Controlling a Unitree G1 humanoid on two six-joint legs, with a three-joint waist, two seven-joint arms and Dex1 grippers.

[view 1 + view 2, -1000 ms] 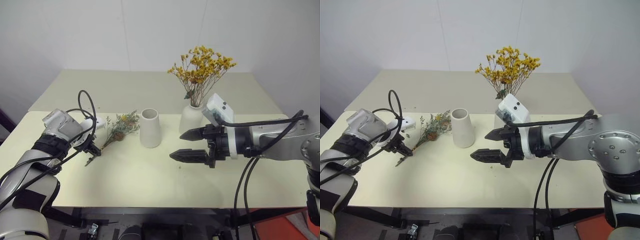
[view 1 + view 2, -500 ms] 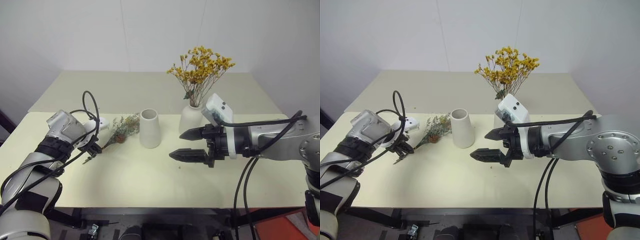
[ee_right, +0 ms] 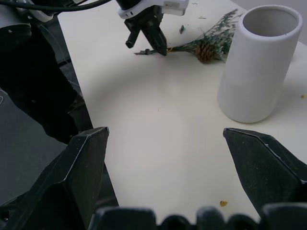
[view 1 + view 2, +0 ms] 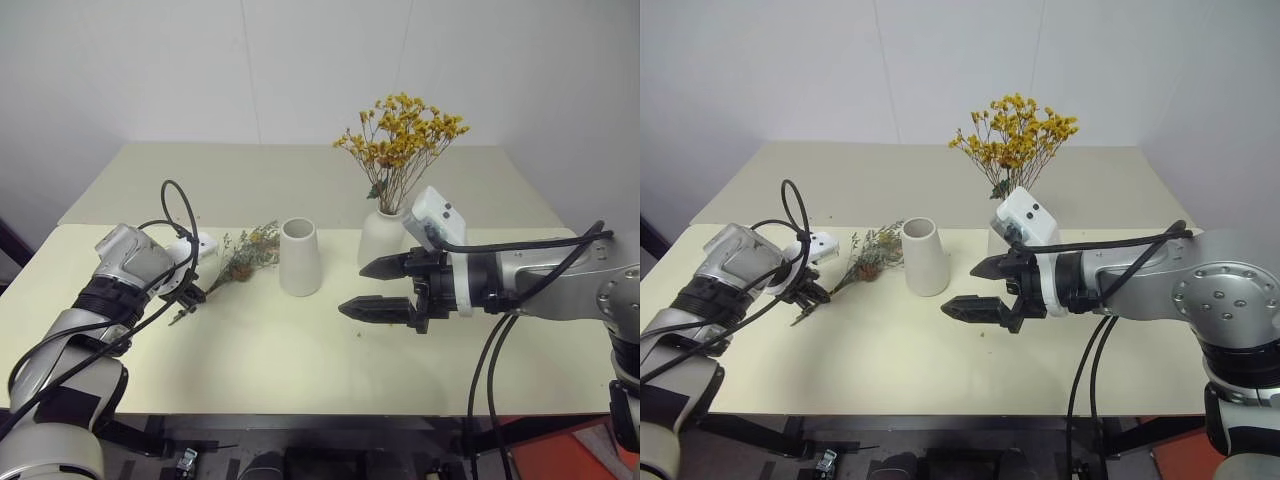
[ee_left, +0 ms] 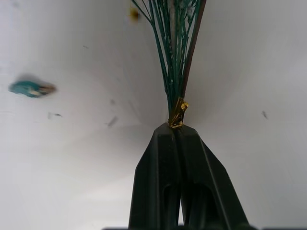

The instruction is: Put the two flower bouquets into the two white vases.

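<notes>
Left wrist view: left gripper (image 5: 175, 125) clamped on the stems of the small bouquet (image 5: 173, 45), just below a gold tie, fingers (image 5: 158, 167) pressed flat together. Grip part-way up the stems leaves the whole head free to be swung upright and fed in stems first, judged.

Small bouquet (image 4: 245, 255): grey-green, with a pine cone; head lies on the table (image 4: 300, 350) just beside the cone vase (image 4: 300, 256), stems pointing away from it toward the gripper (image 4: 192, 294).

Cone vase: wide mouth, upright, empty; the likely target, being the nearer and the only free one.

Yellow bouquet (image 4: 403, 135): stands upright in the bottle vase (image 4: 380, 235) behind the right arm; that half of the task looks done.

Right gripper (image 4: 385, 288): jaws spread wide, holding nothing, hovering level above the table beside the cone vase, perhaps placed to steady it.

Next step, judged: lift, tip the stems down, lower into the mouth. Risk: thin stems may slip or catch the rim.
</notes>
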